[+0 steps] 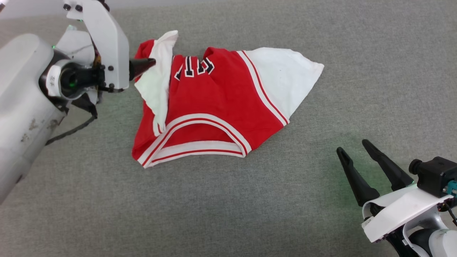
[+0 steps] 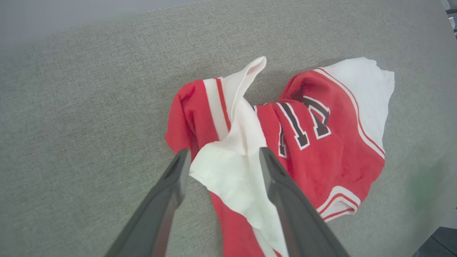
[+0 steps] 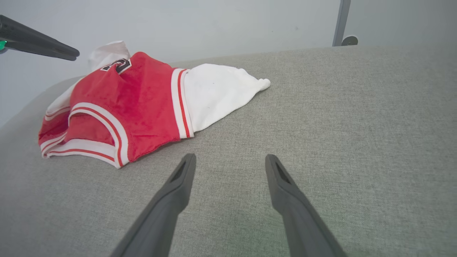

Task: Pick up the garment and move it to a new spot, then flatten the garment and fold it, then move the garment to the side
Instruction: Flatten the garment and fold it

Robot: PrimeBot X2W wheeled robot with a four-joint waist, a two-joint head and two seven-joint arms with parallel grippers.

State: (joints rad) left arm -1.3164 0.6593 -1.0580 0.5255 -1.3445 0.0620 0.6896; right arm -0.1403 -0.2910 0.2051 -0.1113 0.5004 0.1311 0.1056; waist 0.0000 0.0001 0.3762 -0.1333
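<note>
On the grey tabletop [image 1: 321,200] the garment [image 1: 214,103] lies crumpled, one white sleeve [image 2: 235,178] folded back over the red front and hiding part of the print. Flattening looks like the step in hand. To do it well, pinch that sleeve near its free edge rather than the bunch, and draw it low and outward while the other arm holds the far sleeve [image 1: 285,78] taut. The left pincer [image 2: 224,151] stands wide and holds nothing, its fingers astride the folded sleeve. The right pincer [image 1: 352,145], also wide and empty, sits well apart from the garment, to its right.
</note>
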